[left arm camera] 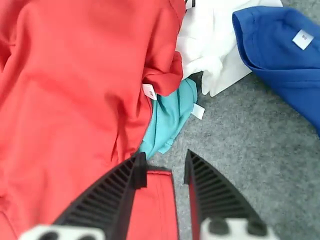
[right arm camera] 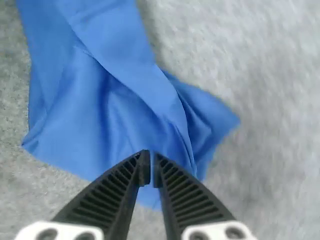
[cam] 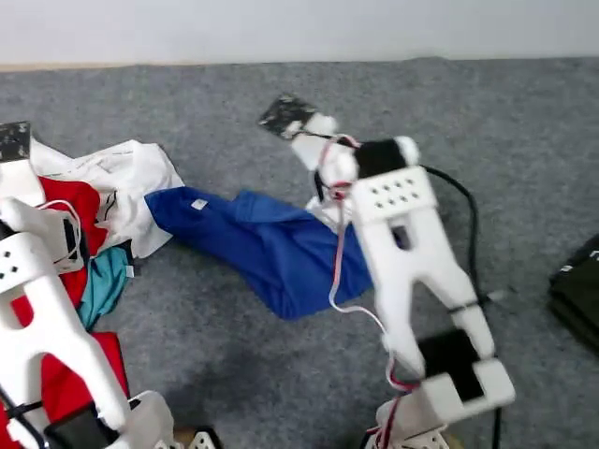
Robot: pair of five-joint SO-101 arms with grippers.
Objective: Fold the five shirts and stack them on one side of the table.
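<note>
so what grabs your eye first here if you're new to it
The blue shirt sprawls across the middle of the table, the right gripper empty above it. Next comes the crumpled pile at the high view's left edge: a red shirt, a white shirt and a teal shirt, with the left gripper open over the red one.

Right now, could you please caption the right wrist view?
Right gripper closed above the blue shirt, over the grey table covering.

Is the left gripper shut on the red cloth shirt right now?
No. The left gripper has its fingers plainly apart in the left wrist view, and the crumpled red cloth shirt lies loose beneath the gap.
</note>
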